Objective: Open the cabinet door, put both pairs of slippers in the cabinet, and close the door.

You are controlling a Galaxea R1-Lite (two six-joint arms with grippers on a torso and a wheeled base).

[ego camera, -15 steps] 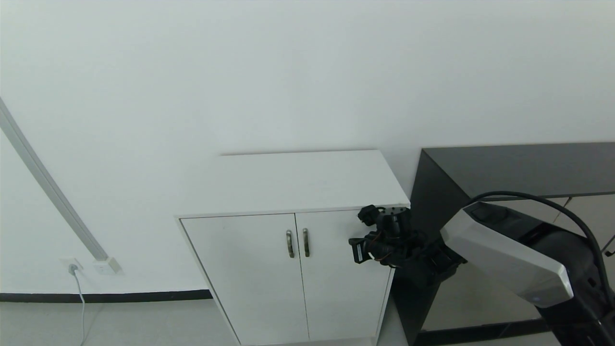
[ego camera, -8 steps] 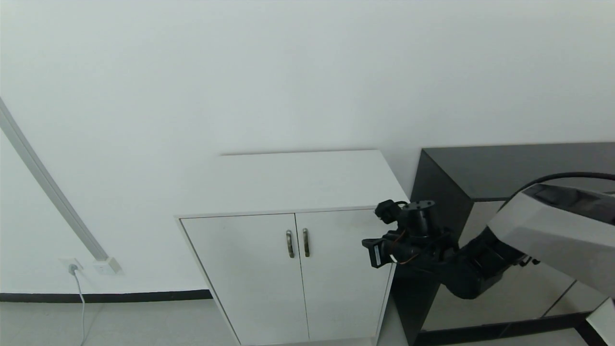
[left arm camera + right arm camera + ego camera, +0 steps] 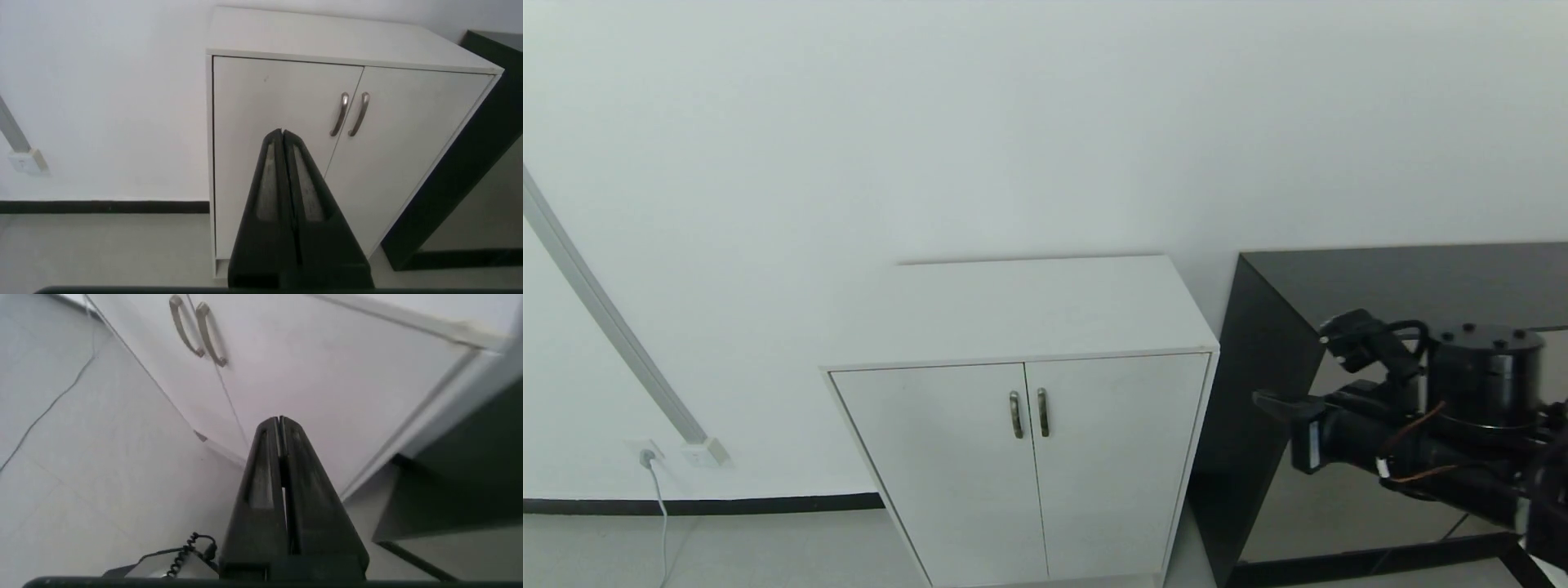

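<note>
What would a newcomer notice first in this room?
The white cabinet against the wall, both doors shut, with two metal handles side by side at the middle. To its right stands a black-framed cabinet, and the right gripper, shut, hangs in front of it.

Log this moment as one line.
cabinet: both doors shut | left gripper: shut, facing doors | right gripper: shut, right of cabinet
</note>
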